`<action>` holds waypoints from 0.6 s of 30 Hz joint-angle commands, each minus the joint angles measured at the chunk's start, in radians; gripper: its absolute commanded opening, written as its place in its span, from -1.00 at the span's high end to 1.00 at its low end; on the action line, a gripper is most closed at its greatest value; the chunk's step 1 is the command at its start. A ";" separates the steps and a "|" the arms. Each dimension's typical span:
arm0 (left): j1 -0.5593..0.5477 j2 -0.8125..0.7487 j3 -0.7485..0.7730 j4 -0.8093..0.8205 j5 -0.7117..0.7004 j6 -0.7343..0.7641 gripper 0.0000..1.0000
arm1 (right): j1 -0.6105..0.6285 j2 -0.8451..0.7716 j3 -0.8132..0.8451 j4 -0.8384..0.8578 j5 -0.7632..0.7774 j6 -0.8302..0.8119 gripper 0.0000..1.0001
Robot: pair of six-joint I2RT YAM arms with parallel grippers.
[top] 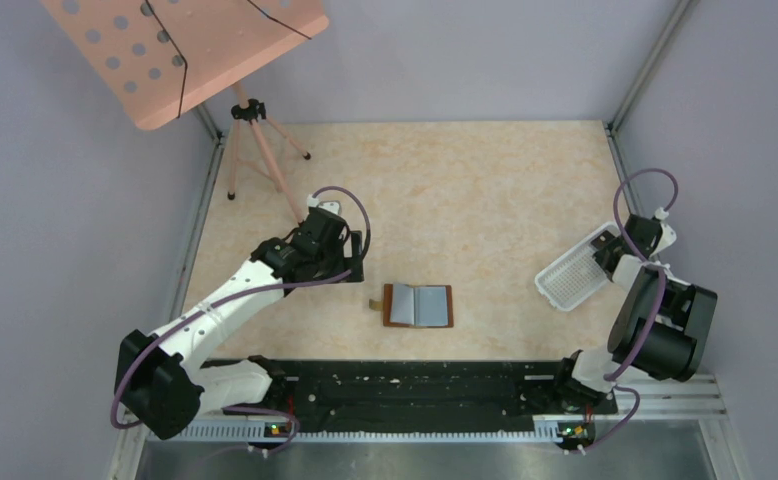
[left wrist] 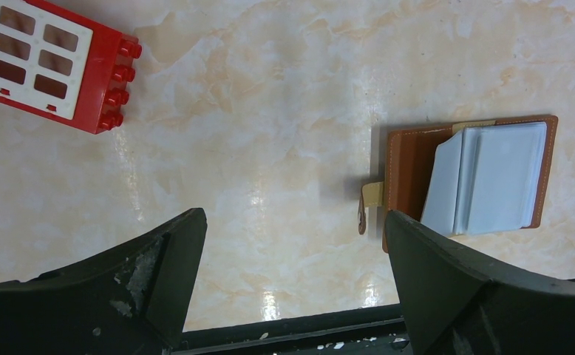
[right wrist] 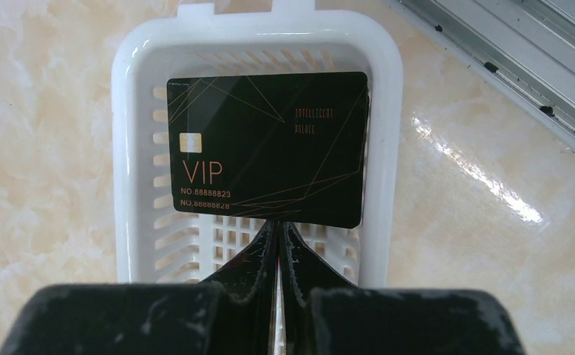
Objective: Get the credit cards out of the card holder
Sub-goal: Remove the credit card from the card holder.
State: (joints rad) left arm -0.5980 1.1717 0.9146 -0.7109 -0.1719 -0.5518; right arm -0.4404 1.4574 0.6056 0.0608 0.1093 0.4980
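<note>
Two overlapping black plastic VIP cards (right wrist: 270,159), pinched in the right gripper (right wrist: 279,225), hang over the white slotted tray (right wrist: 133,74), while the left gripper (left wrist: 293,222) gapes near the open brown bifold card holder (left wrist: 410,170) at lower centre.

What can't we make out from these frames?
- Left wrist: whether the holder has cards inside. Its cloudy sleeves hide that, and the top view is too small.
- Right wrist: whether the cards touch the tray beneath them. The small orange print is blurred.
- Left wrist: the block is cut off by the top-left edge. It's unseen from the top, likely under the left arm.
- Top: the cards are partly hidden by the right claw.
</note>
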 commanded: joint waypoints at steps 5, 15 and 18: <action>0.002 -0.040 -0.010 0.026 0.006 -0.004 -0.92 | 0.013 -0.039 0.072 -0.072 -0.035 -0.039 0.96; 0.000 -0.012 -0.030 0.094 0.281 0.001 -0.76 | 0.118 -0.252 0.138 -0.274 -0.278 -0.027 0.85; -0.001 0.002 -0.072 0.169 0.332 -0.026 -0.72 | 0.223 -0.320 0.121 -0.284 -0.310 -0.011 0.76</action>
State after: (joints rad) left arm -0.5972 1.1545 0.8917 -0.6556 0.0284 -0.5514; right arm -0.3264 1.2278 0.7040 -0.1745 -0.1024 0.4709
